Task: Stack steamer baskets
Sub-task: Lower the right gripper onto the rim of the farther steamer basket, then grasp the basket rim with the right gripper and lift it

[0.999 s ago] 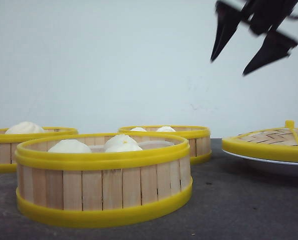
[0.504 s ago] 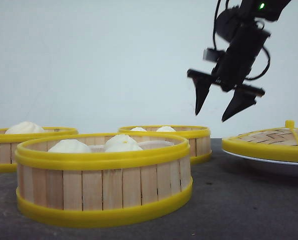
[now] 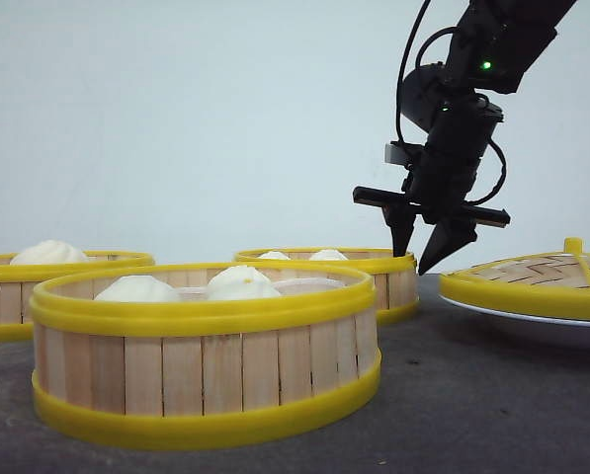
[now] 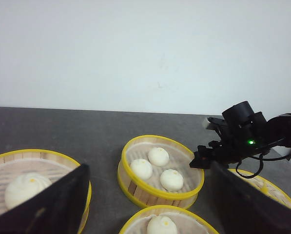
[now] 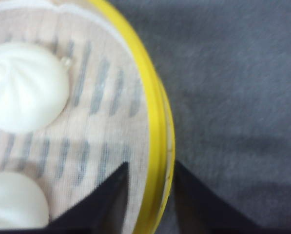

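- The worktop was dark grey and slightly rough, and a plain pale wall stood behind it.
- Three steamer baskets sat on it, each with white buns inside: the near basket at the front, the left basket further back by the left edge, and the far basket behind the near one.
- A woven lid with a yellow rim lay on a white plate to the right.
- My right claw hung tips-down over the far basket's right rim, its fingers apart and holding nothing; in the right wrist view one finger was inside the yellow rim and the other outside it.
- My left claw was spread wide and empty, well above the baskets.
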Controlling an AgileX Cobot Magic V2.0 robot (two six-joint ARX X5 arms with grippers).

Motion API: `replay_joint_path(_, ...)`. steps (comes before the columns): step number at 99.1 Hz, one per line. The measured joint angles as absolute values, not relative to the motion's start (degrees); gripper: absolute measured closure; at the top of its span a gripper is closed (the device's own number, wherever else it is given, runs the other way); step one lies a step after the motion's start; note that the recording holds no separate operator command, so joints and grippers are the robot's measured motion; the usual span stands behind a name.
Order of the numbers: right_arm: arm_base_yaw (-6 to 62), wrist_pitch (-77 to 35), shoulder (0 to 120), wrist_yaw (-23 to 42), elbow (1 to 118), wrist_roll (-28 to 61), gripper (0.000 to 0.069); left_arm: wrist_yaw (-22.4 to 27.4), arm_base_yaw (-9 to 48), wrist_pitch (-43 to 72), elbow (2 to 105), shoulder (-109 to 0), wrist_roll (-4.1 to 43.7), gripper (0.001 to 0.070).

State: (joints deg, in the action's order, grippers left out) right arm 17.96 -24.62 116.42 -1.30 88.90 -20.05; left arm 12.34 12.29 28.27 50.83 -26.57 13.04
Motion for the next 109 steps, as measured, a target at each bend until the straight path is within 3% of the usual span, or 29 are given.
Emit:
replay_joint_path(20, 18.3, -24.2, 116.4, -0.8, 88.9, -21.5, 0.0653, 12.3, 12.3, 30.7, 50.8, -26.4, 13.0, 0.0231)
replay_joint_path(66, 18.2, -24.7, 115.2, 1.5, 88.9, -22.9, 0.0655, 12.4, 12.3, 32.8, 50.9, -24.9, 13.0, 0.0231)
replay_joint_path(109, 16.2, -27.9, 95.3, -3.1, 88.9, -22.5, 0.0655, 12.4, 12.3, 35.3, 50.9, -22.8, 13.0, 0.0231)
